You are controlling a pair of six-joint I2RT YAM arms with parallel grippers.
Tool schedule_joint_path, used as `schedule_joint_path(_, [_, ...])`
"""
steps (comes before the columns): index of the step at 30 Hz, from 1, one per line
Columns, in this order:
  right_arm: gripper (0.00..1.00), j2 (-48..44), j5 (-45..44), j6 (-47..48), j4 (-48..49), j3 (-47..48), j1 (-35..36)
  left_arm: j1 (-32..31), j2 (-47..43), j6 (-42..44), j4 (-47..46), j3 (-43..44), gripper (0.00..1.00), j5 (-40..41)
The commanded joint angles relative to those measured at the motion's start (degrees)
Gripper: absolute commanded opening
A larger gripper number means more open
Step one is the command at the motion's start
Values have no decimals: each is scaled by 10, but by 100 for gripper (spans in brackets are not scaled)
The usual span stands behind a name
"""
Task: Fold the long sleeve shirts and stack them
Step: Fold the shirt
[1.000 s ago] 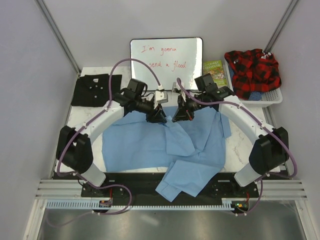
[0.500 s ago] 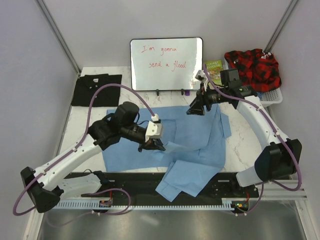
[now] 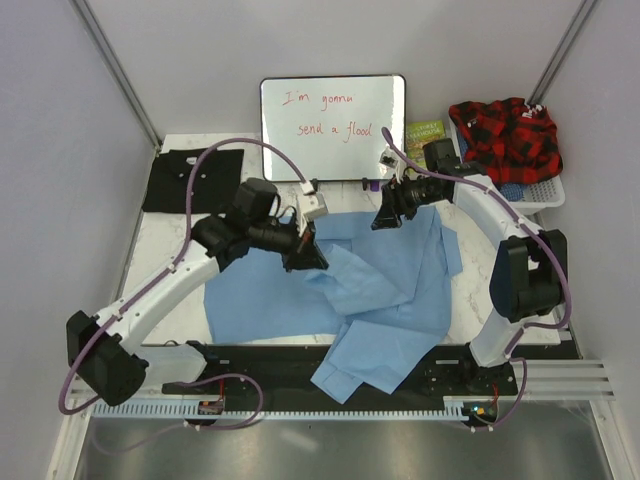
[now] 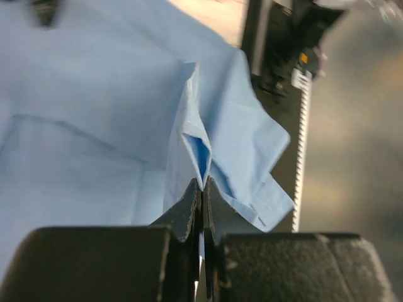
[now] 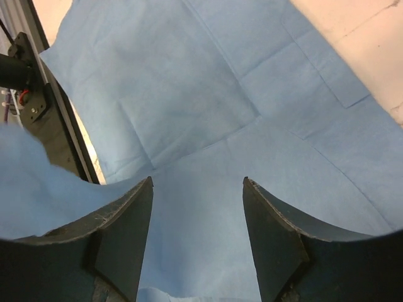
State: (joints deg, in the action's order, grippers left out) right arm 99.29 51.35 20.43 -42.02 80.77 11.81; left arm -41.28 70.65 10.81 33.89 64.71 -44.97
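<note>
The light blue long sleeve shirt [image 3: 270, 295] lies spread across the middle of the table, rumpled on its right half, with one part hanging over the front edge. My left gripper [image 3: 308, 258] is shut on a raised fold of this shirt; in the left wrist view the cloth [image 4: 195, 138] peaks up between the closed fingertips of the gripper [image 4: 201, 184]. My right gripper [image 3: 385, 215] hovers open over the shirt's back right part, and the right wrist view shows mostly blue cloth [image 5: 189, 94] below the gripper [image 5: 198, 182]. The black shirt [image 3: 190, 180] lies folded at the back left.
A whiteboard [image 3: 333, 128] with red writing stands at the back centre. To its right are a green book [image 3: 430, 140] and a white basket [image 3: 545, 195] holding a red and black plaid garment [image 3: 505, 140]. A black rail [image 3: 260, 360] runs along the front edge.
The left gripper went from the shirt's back edge to its middle, shut on a fold and has drawn it up and towards the front. The right gripper opened and moved off to the right.
</note>
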Motion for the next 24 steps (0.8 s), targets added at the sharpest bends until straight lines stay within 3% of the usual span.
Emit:
schedule_joint_path(1, [69,9,-20,17,-3,37,-6,102,5,-76,-56,-19,2,-7])
schedule_joint_path(5, [84,16,-48,30,-14,49,-11,175,23,-92,-87,-60,2,6])
schedule_joint_path(8, [90,24,-61,37,-22,53,-12,220,36,-90,-96,-85,2,10])
schedule_joint_path(24, [90,73,-143,93,-46,39,-23,320,14,-31,-93,-169,2,41])
